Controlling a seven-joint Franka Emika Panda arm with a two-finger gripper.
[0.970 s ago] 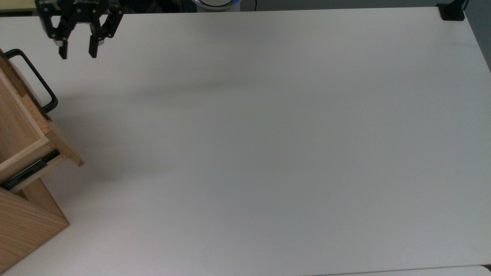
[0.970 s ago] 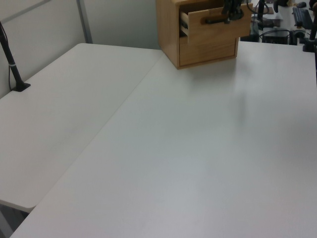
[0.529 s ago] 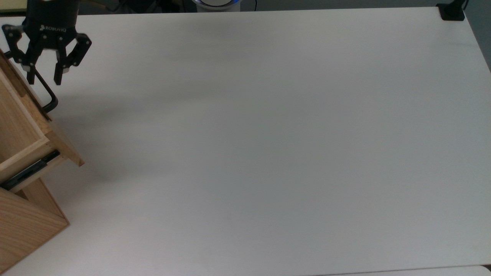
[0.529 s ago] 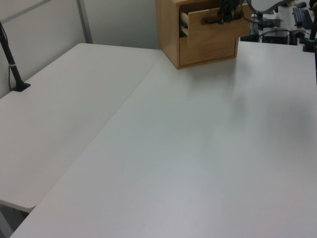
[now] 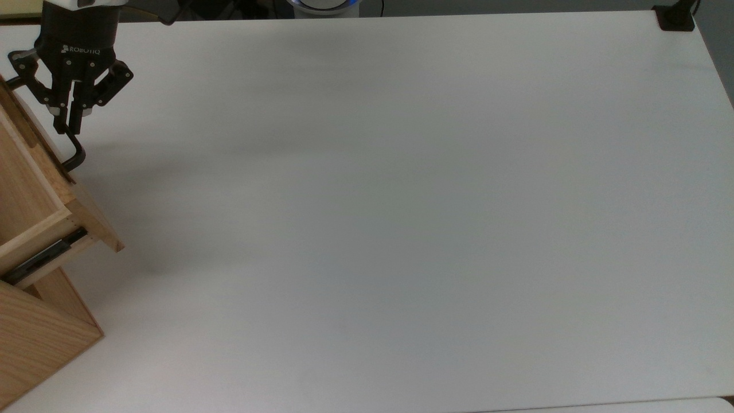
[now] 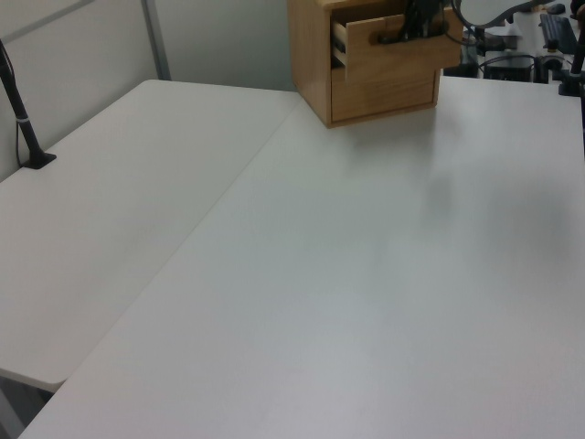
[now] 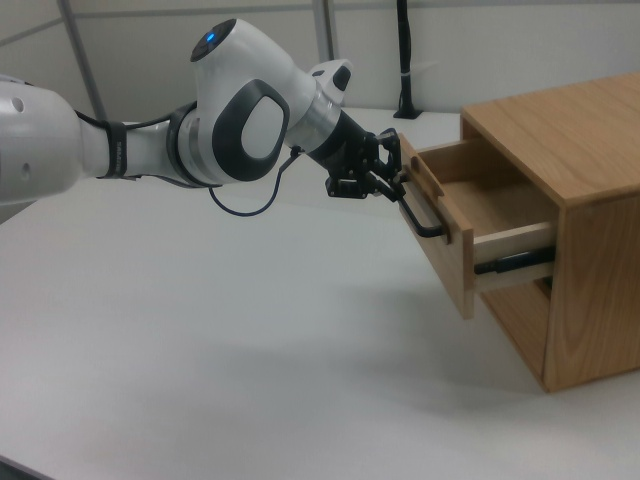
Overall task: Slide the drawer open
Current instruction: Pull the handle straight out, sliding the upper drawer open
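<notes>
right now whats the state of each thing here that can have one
drawer: partly pulled out of the cabinet, slide rail showing, nothing seen inside
handle: black bar on the drawer front, held by the gripper
gripper: shut on the handle
cabinet: upright on the table, lower front closed

A broad white rectangular table (image 5: 401, 201) carries the scene. In the left view, 2 white tabletops (image 6: 366, 274) meet along a straight seam. A light wooden cabinet with visible grain (image 5: 34, 338) stands directly on the table at the top view's left edge. A black clamp base (image 5: 675, 17) sits at the top view's upper right corner.
</notes>
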